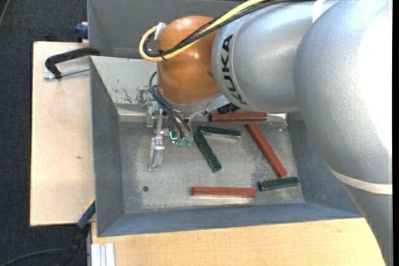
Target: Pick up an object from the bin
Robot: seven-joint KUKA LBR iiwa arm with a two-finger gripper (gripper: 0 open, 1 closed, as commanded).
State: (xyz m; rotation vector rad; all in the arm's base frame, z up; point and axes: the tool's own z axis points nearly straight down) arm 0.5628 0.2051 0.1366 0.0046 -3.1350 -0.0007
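**A:** Grey metal bin [103, 134], speckled floor. Where's the arm?

**B:** Its orange cover [184, 59] hangs over the bin's 10 o'clock part.

**A:** And the fingers [156, 156]?

**B:** Spread apart, nothing between them, low over bare floor. The slanted dark green bar [207, 151] lies just at their 3 o'clock, not touched. A long reddish-brown bar [223, 192] lies at the bin's 6 o'clock, and a short green bar [278, 183] at 4.

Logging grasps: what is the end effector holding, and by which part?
Nothing visibly: the end effector hangs over the grey metal bin floor, left of a dark green flat stick.
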